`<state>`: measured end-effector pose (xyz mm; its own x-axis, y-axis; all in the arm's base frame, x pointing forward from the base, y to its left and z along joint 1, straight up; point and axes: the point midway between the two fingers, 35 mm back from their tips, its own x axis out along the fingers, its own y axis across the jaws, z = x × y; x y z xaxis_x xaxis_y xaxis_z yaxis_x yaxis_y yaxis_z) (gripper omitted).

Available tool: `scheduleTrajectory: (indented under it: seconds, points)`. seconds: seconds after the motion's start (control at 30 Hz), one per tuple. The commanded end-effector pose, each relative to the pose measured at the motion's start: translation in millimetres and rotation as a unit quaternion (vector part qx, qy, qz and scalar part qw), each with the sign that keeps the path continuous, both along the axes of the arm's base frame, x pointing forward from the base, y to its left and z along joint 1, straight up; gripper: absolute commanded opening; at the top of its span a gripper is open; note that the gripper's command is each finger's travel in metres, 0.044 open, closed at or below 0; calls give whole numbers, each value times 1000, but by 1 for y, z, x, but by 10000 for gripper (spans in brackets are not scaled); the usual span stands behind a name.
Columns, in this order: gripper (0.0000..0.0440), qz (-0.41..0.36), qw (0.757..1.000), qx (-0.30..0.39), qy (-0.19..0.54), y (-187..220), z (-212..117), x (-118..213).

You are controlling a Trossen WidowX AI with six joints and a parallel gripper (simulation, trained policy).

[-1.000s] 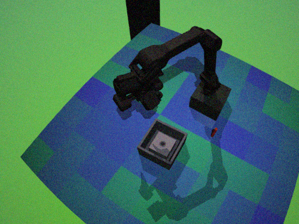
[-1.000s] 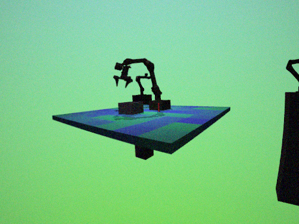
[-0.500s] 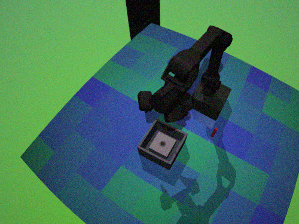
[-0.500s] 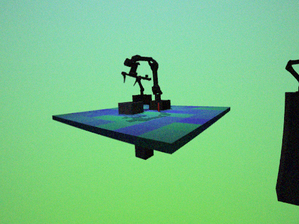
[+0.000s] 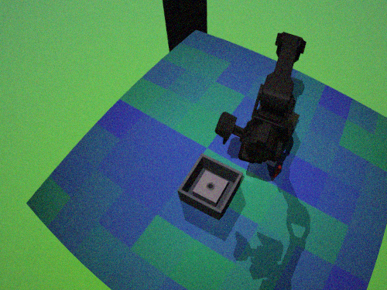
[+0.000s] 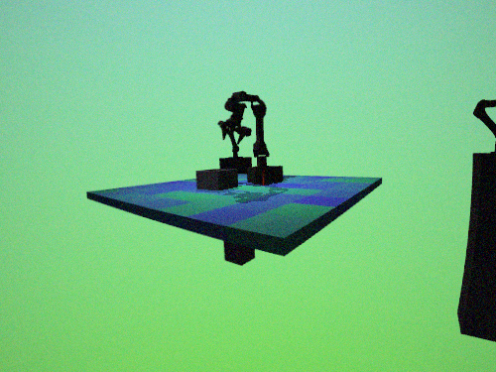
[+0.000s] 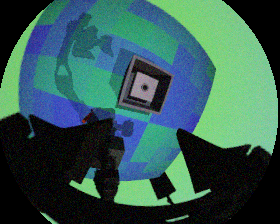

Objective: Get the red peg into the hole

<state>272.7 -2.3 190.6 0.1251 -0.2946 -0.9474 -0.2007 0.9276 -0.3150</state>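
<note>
The red peg stands on the table in front of the arm's base, small and partly in shadow. The open box is grey and stands apart from the peg. The pale plate lies at its bottom, with a dark, empty hole near the middle. My gripper is open, with nothing between its wide fingers. It is high above the table and the peg. In the top view the arm partly hides the fingers.
The patterned blue and green table carries the arm's dark base. Another dark base shows behind it in the exterior view. A tall dark pillar rises beyond the table's corner in the top view.
</note>
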Motion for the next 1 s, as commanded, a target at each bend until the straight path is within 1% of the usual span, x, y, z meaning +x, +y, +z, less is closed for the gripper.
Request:
scheduleTrajectory:
  seconds: [0.0,0.23,0.57,0.77,0.97]
  points:
    - [440,-64,998,14,-9,18,-6,-15]
    - [440,-183,982,30,-15,48,-25,-46]
    - [440,-327,944,28,-14,77,-62,-85]
    - [440,-392,920,20,-15,86,-87,-97]
    - [440,-443,896,19,-22,94,-114,-100]
